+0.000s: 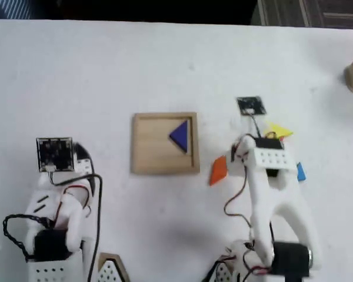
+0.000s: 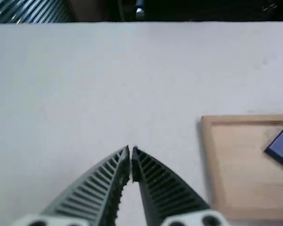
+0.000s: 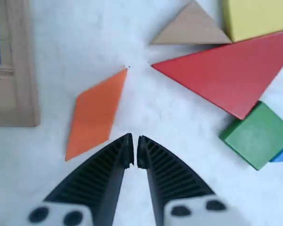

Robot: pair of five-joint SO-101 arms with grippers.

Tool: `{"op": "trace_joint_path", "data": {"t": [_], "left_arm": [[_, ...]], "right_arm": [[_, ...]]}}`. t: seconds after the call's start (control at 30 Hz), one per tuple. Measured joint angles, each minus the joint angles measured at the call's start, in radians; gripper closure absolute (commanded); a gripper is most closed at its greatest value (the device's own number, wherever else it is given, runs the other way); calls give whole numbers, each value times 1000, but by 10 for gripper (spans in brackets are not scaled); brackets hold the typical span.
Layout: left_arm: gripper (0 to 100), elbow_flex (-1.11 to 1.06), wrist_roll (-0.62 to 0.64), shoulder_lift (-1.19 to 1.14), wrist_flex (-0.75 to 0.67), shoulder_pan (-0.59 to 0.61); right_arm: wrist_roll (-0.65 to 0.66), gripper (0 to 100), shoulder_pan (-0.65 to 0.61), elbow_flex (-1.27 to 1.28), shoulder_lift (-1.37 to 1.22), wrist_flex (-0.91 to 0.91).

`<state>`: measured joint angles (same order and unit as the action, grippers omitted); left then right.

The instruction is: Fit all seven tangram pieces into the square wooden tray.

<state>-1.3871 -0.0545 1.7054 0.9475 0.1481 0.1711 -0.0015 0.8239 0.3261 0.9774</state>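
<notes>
Square wooden tray point(image 1: 155, 156) holds blue triangle point(image 1: 181, 135); orange parallelogram point(image 3: 96, 113) outside.

White left arm point(image 1: 70, 218) and right arm point(image 1: 277, 197), black motors point(image 1: 291, 257), red-and-black cables point(image 1: 98, 211), dark ribbed fingers point(image 3: 100, 184) (toothed edges)

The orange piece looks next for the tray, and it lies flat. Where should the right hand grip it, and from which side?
Probably from straight above, pinching across its two long parallel edges near the middle. The orange piece lies flat, with bare table along both long edges. The right hand, shut, sits beside one end and would need opening first.
</notes>
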Motion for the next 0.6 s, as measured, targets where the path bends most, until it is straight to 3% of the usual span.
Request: {"op": "trace_joint_path", "data": {"t": [0.13,0.33,0.6], "left_arm": [[976,164,31,-164,2,-54],[976,543,184,-646,14,-118],[973,867,264,-1192,-23,-419]], "right_arm": [[0,981,37,112,106,-34],[0,981,98,218,213,-89],[0,981,100,233,238,-112]]}}
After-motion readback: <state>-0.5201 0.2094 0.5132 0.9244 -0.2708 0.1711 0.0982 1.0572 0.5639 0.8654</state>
